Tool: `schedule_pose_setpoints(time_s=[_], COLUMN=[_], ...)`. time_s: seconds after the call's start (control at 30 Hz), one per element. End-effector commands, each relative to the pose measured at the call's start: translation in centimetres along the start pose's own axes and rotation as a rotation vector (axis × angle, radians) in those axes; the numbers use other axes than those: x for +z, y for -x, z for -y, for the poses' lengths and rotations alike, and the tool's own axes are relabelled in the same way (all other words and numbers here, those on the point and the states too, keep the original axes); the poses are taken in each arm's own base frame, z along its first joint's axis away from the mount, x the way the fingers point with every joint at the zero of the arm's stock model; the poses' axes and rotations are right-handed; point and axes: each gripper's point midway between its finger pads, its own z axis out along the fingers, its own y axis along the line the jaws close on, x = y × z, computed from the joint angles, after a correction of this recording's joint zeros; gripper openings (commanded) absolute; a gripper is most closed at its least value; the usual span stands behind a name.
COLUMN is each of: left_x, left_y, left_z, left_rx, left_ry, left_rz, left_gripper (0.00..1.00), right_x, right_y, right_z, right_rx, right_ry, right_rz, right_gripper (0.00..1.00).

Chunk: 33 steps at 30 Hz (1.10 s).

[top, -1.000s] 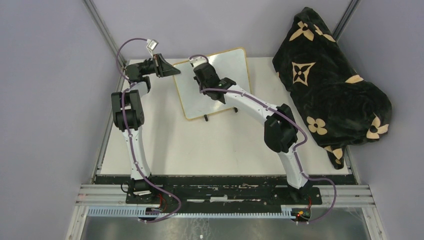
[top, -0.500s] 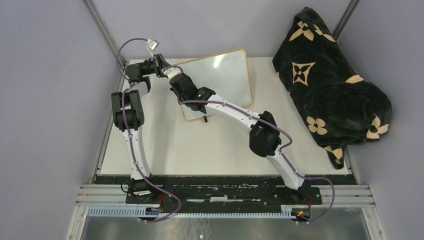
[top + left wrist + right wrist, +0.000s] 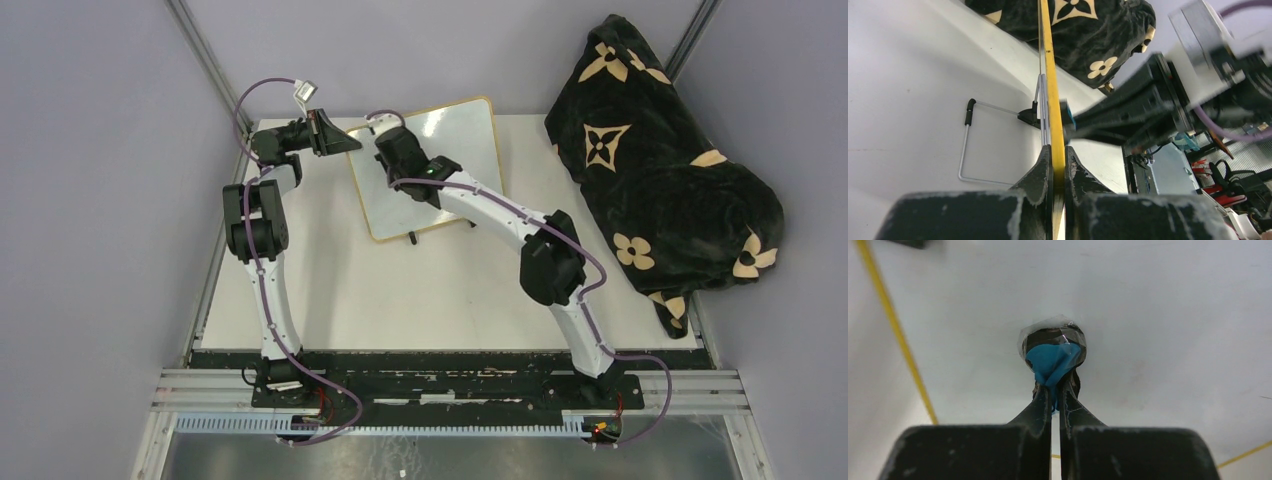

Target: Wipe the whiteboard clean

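The whiteboard (image 3: 462, 138) leans tilted at the back of the table, white with a thin yellow frame and black-tipped wire feet (image 3: 966, 144). My left gripper (image 3: 350, 143) is shut on its left edge; in the left wrist view the yellow frame (image 3: 1050, 75) runs straight between the fingers of that gripper (image 3: 1057, 156). My right gripper (image 3: 380, 128) is over the board's upper left part, shut on a small blue eraser pad (image 3: 1053, 354) that presses against the white surface (image 3: 1158, 310). The surface shows no writing, only faint pinkish smudges.
A black blanket with tan flower patterns (image 3: 660, 160) is heaped at the table's right back corner, beside the board's right edge. Grey walls close in the left, back and right sides. The arm bases stand on a black rail (image 3: 450, 385) at the near edge.
The right gripper swept left across the board almost to the left gripper, then came back to the right, near where it was a second ago. The left arm and the board stayed still.
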Motion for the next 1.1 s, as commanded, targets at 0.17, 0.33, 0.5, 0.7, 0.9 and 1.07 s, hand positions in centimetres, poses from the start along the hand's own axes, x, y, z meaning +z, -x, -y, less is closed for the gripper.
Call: schedule_pose_setpoints(time_s=[0.17, 0.33, 0.5, 0.7, 0.9, 1.07], left_x=[-0.2, -0.2, -0.2, -0.2, -0.3, -1.0], left_y=[-0.1, 0.1, 0.6, 1.2, 1.5, 1.5], left_z=[4.3, 4.3, 4.4, 4.8, 4.9, 3.7], left_rx=[0.241, 0.235, 0.234, 0.237, 0.243, 0.224], left_ry=[-0.007, -0.006, -0.004, -0.001, 0.002, 0.016], left_rz=[-0.141, -0.141, -0.14, -0.139, -0.137, -0.129], left_gripper=[0.03, 0.09, 0.23, 0.35, 0.5, 0.73], right_x=[-2.5, -3.7, -4.4, -4.7, -5.1, -5.9], right_y=[2.7, 2.2, 2.0, 1.9, 1.9, 2.3], right_z=[11.8, 11.5, 11.6, 11.8, 11.8, 11.7], right_rx=[0.134, 0.162, 0.165, 0.163, 0.165, 0.174], right_ry=[-0.204, -0.169, -0.167, -0.17, -0.16, -0.142], right_rz=[0.074, 0.087, 0.092, 0.095, 0.098, 0.112], right_gripper=[0.01, 0.01, 0.01, 0.01, 0.01, 0.01])
